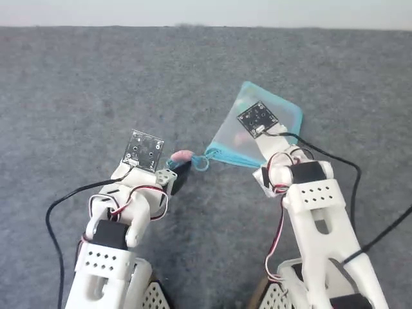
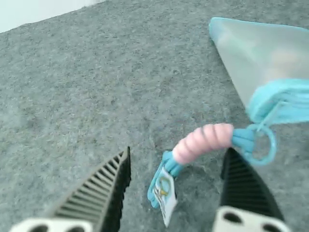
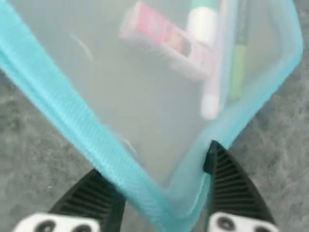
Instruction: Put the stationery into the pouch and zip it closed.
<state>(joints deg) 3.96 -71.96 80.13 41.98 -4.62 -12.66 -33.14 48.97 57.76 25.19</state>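
Grey felt mat (image 1: 96, 84) meets a pale wall (image 1: 206, 11) behind the pouch (image 1: 233, 138)

1. One pouch (image 3: 145, 111); translucent, teal-edged.
2. Four stationery pieces seen through its wall: one pink block (image 3: 159, 31); one white-tipped pen (image 3: 205, 58); one green pen (image 3: 236, 63); one teal-and-white capped piece.
3. One pink zip charm (image 2: 203, 141); one teal ring (image 2: 263, 142); one paper tag (image 2: 164, 198).
4. Two grippers: left gripper (image 2: 178, 154); right gripper (image 3: 157, 162).
5. One grey mat (image 1: 77, 90).

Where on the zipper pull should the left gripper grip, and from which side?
Probably the pink ribbed charm, across its middle. It lies between the open fingers of the left gripper, thicker than the ring at the pouch, so come down from above.
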